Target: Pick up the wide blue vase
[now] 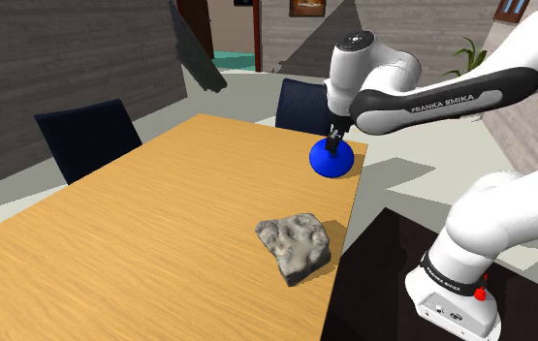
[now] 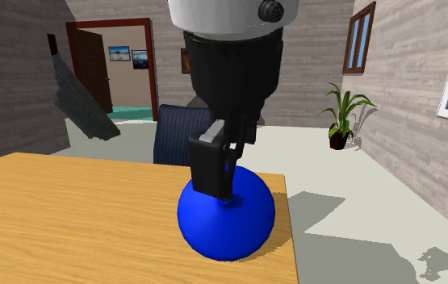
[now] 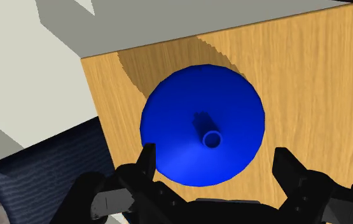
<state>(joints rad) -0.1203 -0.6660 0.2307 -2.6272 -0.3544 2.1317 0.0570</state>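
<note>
The wide blue vase (image 1: pixel 332 162) stands upright near the far corner of the wooden table (image 1: pixel 160 223), a round squat body with a thin neck. My black gripper (image 1: pixel 334 143) hangs straight over it, low above its top. In the wrist view the vase (image 3: pixel 200 127) lies between the two fingers, its neck opening facing the camera. There the gripper (image 3: pixel 215 153) is open, the fingers far apart on either side of the neck and clasping nothing. In the second exterior view the hand (image 2: pixel 214 165) covers the neck of the vase (image 2: pixel 226 222).
A grey rock (image 1: pixel 294 244) lies on the table nearer the stand (image 1: pixel 393 281). Dark blue chairs (image 1: pixel 87 136) (image 1: pixel 303 105) stand at the shoulder view's left side and far end. The table edge runs close beside the vase. A potted plant (image 2: pixel 343 113) stands by the wall.
</note>
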